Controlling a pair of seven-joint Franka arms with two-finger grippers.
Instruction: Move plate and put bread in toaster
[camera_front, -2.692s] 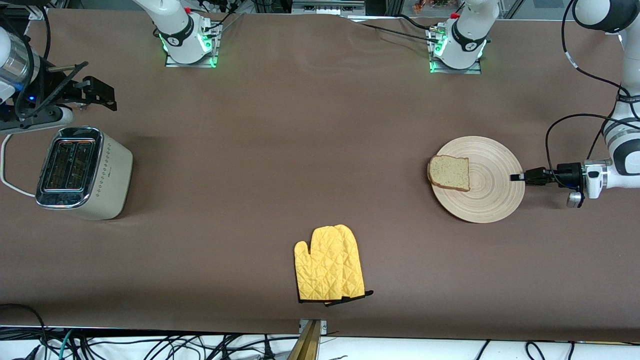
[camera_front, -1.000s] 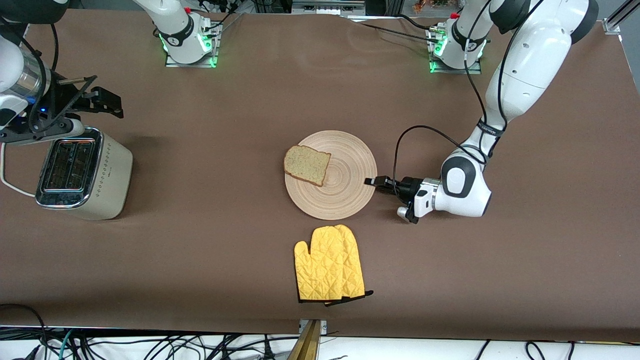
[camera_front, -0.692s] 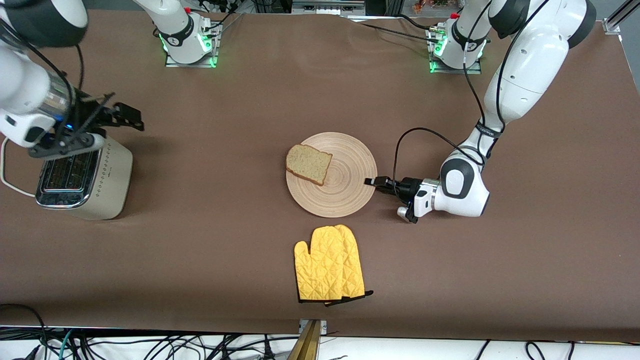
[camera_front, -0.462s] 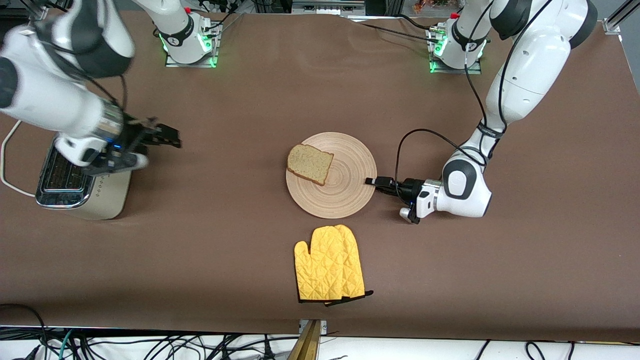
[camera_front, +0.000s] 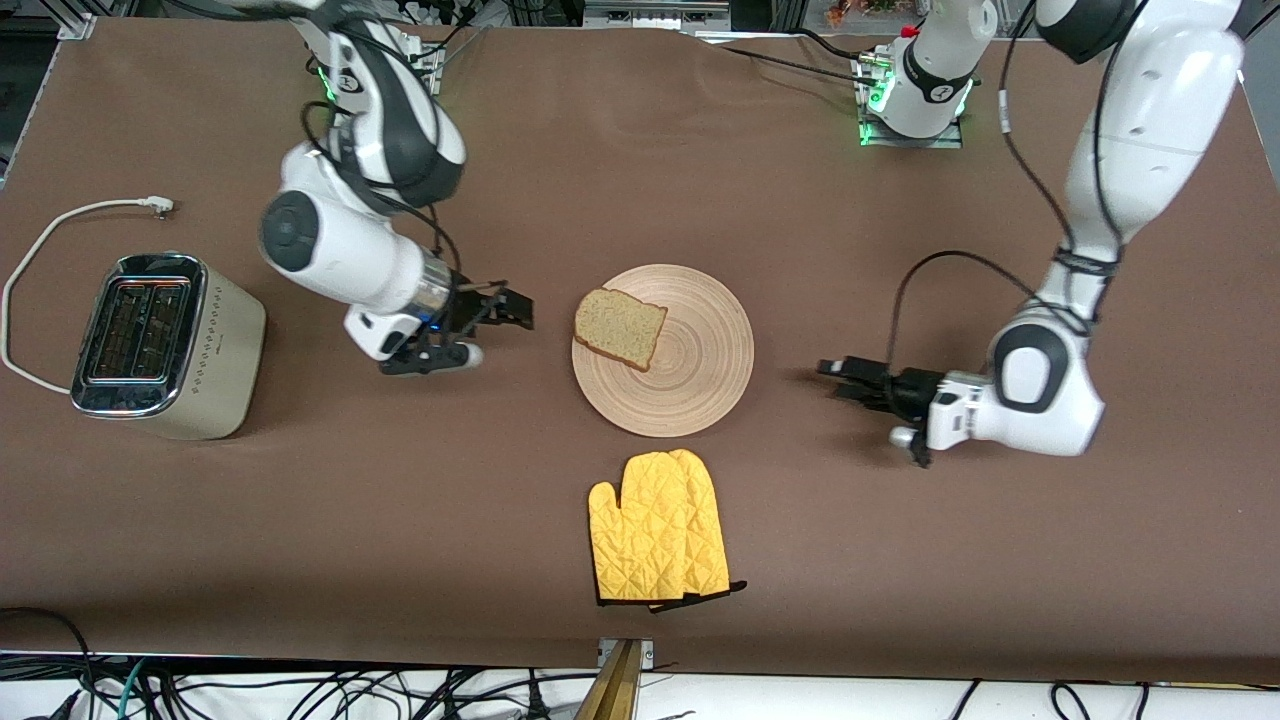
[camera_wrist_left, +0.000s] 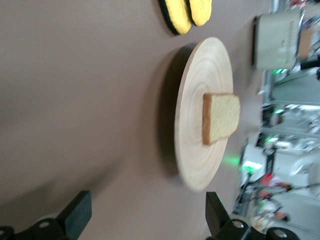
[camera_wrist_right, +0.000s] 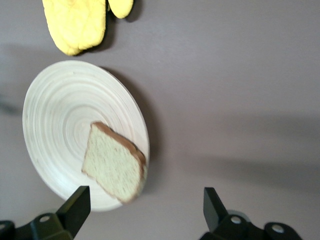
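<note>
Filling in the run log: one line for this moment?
plate: mid-table | bread: on plate | left gripper: open, beside plate | right gripper: open, near bread

Tabletop (camera_front: 640, 180): matt brown covering, smooth, faintly creased. Plate (camera_front: 700, 380): pale wood, matt, with fine concentric grooves. Bread (camera_front: 619, 327): porous, speckled crumb with a darker crust. Toaster (camera_front: 215, 350): cream body of satin finish with a dotted pattern; top of polished chrome, glossy. Oven mitt (camera_front: 655, 530): yellow quilted cloth, black edging. Arm casings: glossy white plastic.
</note>
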